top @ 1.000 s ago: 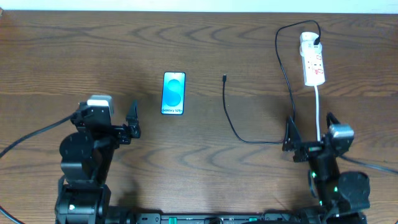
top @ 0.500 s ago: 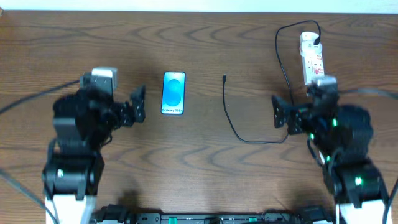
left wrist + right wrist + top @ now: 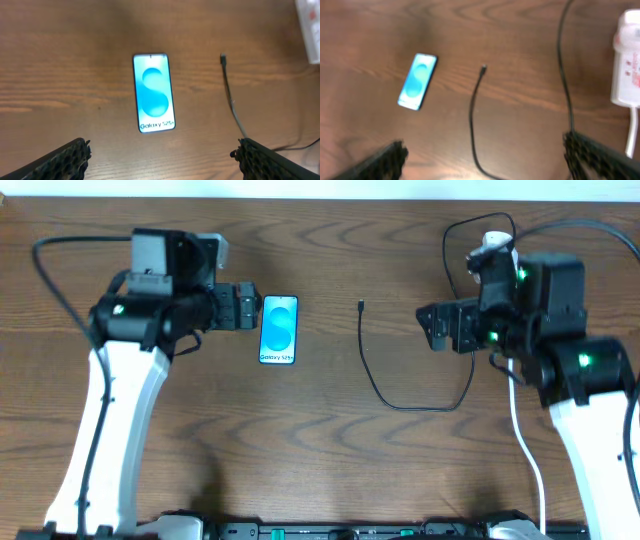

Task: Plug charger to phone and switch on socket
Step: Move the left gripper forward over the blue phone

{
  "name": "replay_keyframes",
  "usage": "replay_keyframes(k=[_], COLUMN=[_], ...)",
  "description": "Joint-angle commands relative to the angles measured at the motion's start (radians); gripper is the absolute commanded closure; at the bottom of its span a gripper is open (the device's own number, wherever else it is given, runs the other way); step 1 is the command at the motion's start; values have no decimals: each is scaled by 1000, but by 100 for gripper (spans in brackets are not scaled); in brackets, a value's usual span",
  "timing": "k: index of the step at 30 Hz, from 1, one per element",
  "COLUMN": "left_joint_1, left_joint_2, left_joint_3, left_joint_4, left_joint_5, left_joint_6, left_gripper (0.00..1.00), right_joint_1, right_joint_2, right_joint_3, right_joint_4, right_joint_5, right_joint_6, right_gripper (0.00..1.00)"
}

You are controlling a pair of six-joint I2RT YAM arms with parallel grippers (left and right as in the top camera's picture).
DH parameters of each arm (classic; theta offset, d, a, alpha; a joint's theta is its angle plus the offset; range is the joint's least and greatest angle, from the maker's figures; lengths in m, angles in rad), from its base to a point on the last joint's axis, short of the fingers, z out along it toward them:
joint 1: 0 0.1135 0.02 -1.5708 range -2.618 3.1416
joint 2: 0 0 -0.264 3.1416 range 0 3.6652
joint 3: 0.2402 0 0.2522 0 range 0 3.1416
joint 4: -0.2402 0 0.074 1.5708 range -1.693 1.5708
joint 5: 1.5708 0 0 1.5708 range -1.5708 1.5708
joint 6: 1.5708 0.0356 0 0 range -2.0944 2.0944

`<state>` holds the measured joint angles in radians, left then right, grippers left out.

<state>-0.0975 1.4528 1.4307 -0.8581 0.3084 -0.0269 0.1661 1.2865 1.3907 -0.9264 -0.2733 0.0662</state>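
Note:
The phone point(image 3: 279, 330) lies flat with its blue screen lit, also in the left wrist view point(image 3: 153, 93) and the right wrist view point(image 3: 417, 81). The charger point(image 3: 366, 360) loops across the wood, and its small black tip point(image 3: 223, 58) rests to the right of the phone, apart from it. The socket point(image 3: 492, 242) is mostly hidden under my right arm; its white body shows in the right wrist view point(image 3: 627, 65). My left gripper point(image 3: 250, 307) hovers open just left of the phone. My right gripper point(image 3: 428, 327) hangs open to the right of the cable, with nothing in it.
A thick white cord point(image 3: 520, 420) runs from the socket toward the near table edge, under my right arm. The black cable climbs back to the socket at the far right point(image 3: 450, 250). The phone and the black cable lie on the dark wood point(image 3: 330, 470) between the arms.
Both arms have lifted from the near edge and reached forward. The left gripper has come up beside the phone. The right one now stands by the cable, covering the socket from above.

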Motion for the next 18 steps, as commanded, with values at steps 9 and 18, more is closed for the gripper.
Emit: replay_keyframes(k=[9,18], left_joint_1=[-10,-122], left_joint_2=[132,283], left_joint_3=[14,14], left_joint_4=[19,47], left_joint_5=[-3,-269], left_joint_6=[-9,-150], left_gripper=[4,5], right_joint_1=[45,45], right_joint_2=[130,134], right_joint_3=[129,126], right_joint_4=[-17,-25], right_joint_5=[-61,-121], right_joint_6=[-61,-68], right_gripper=[1,1])
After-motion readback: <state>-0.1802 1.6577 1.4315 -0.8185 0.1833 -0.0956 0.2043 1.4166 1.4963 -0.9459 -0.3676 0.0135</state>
